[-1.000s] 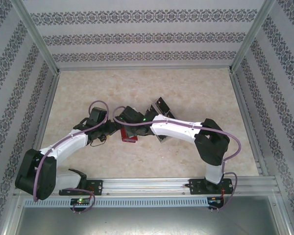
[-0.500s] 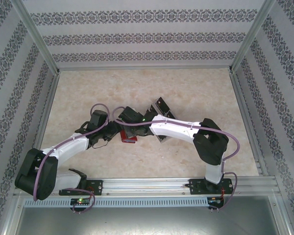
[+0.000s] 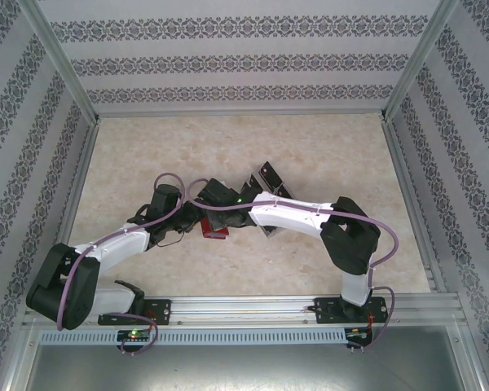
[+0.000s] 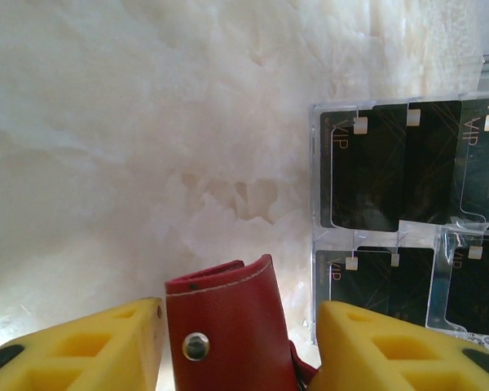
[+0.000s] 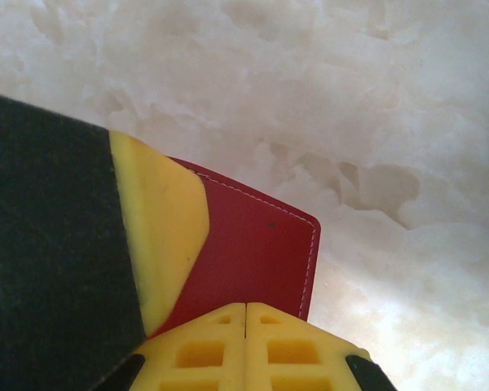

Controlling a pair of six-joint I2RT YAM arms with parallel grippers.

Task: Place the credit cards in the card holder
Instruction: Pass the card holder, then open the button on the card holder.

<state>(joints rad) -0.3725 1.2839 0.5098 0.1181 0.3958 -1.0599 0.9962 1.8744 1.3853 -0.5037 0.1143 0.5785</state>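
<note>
At the middle of the table (image 3: 310, 155), the red card holder (image 4: 228, 326) sits bottom centre between the left gripper (image 4: 238, 319)'s half-spread jaws, its grip impossible to tell. The right gripper (image 5: 244, 316), jaws pressed together, meets its edge. Black credit cards (image 4: 367, 171) lie in a clear tray (image 4: 314, 236) at right.

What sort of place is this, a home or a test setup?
Most likely a lab test cell, not a home: an aluminium frame holds patterned wall panels around a marble-look tabletop, and the left arm and the right arm are bolted to a rail at its near edge.
</note>
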